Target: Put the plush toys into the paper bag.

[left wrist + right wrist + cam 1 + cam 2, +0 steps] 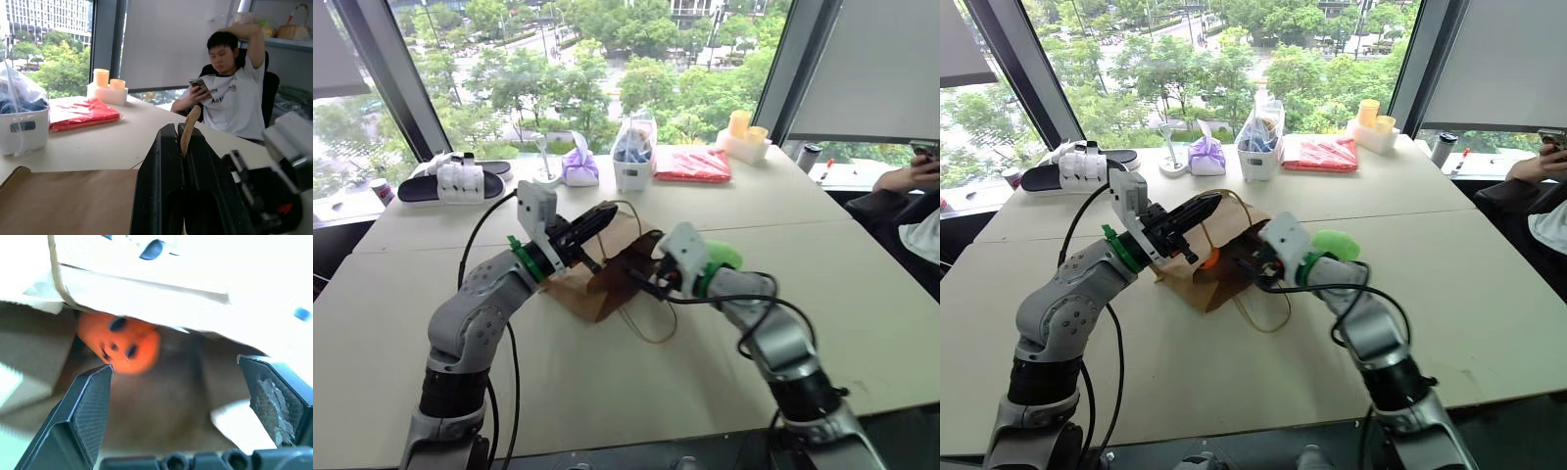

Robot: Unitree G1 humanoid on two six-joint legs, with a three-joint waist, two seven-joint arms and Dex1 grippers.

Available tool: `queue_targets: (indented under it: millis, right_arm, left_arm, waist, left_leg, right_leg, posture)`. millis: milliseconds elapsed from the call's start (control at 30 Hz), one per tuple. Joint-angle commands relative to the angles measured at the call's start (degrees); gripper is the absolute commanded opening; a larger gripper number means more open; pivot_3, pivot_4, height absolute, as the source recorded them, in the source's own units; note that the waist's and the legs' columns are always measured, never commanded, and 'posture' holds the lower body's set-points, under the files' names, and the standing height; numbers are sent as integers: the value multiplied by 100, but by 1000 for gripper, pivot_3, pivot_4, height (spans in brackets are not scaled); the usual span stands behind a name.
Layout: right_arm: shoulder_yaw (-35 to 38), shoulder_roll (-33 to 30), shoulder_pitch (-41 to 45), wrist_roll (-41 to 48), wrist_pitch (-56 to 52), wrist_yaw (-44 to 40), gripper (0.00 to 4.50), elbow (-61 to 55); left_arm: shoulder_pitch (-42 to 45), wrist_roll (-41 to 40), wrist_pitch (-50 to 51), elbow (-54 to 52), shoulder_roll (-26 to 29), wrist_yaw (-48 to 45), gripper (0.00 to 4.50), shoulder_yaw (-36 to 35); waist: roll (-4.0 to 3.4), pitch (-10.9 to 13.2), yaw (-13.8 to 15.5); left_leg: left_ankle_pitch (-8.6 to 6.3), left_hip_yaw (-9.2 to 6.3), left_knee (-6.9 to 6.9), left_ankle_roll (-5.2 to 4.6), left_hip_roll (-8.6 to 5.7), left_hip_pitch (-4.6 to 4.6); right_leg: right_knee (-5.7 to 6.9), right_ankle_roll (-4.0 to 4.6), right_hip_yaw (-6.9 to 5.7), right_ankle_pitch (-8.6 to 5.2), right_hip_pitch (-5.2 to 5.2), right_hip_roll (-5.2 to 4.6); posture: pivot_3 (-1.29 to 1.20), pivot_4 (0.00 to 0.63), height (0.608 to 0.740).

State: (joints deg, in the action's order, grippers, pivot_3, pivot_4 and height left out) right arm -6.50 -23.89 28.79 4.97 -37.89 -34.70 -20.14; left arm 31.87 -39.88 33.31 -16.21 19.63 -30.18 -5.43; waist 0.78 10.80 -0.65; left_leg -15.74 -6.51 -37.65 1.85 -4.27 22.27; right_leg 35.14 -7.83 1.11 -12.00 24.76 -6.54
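Observation:
The brown paper bag [576,286] lies on its side mid-table, mouth toward my right arm. My left gripper [603,217] is shut on the bag's upper handle, and a strip of brown paper [189,128] sticks up between its fingers. The orange plush toy [124,345] lies deep inside the bag and glows through the opening [1209,259]. My right gripper [174,363] stands open at the bag's mouth, with nothing between its fingers. The lime green plush toy [726,257] sits on the table just behind my right wrist.
Along the far edge stand a white basket with a clear bag [634,157], a purple bundle [579,166], a red packet [692,164] and yellow cups [744,132]. A black-and-white item [455,178] lies far left. A person [230,93] sits at the table's right side.

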Motion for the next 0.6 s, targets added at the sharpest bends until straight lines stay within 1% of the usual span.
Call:
queue_targets:
  millis: [33,100,200,267,367,467,600]
  right_arm:
    - [775,-250,-131,455,-500,-20,4415,-454]
    - [824,-575,-282,243,-194,-1,4415,-74]
    - [810,-718,-306,128,204,84,4415,569]
    - [626,-752,-169,-172,896,210,4415,1535]
    - [455,-535,231,-502,1743,586,4415,3039]
    - [348,-300,571,-690,2447,830,4415,4160]
    - [325,-145,915,-920,3061,1221,4415,5076]
  left_arm:
    - [89,11,-139,-49,37,-90,0,-77]
    - [108,16,-151,-17,27,-115,0,-70]
    - [124,30,-161,4,6,-148,0,-62]
    - [143,56,-184,28,-12,-180,0,-29]
    - [140,98,-205,16,-26,-198,0,8]
    - [110,146,-220,-43,-22,-190,0,12]
    - [72,176,-231,-111,-32,-137,0,-18]
  waist:
    - [0,0,-13]
    - [0,0,-13]
    - [0,0,-13]
    - [0,0,-16]
    - [0,0,-18]
    - [0,0,-31]
    - [0,0,-34]
  left_leg:
    - [0,2,0,-1,0,0]
    - [0,5,0,-1,1,-2]
    - [0,17,-2,-2,1,-4]
    - [0,19,-2,-2,1,-5]
    - [0,23,-2,-1,0,-7]
    - [6,23,-2,9,1,-9]
    - [17,23,-1,28,1,-8]
  right_leg:
    - [0,0,0,0,0,0]
    - [1,0,2,0,0,0]
    - [0,0,0,0,-6,0]
    - [0,0,1,0,-6,0]
    - [-1,0,2,0,-8,0]
    - [0,1,3,0,-8,0]
    - [-2,1,4,0,-8,0]
  posture:
    - [0,150,740]
    - [0,150,740]
    - [0,150,740]
    - [0,150,740]
    - [0,150,740]
    - [0,150,740]
    - [0,150,740]
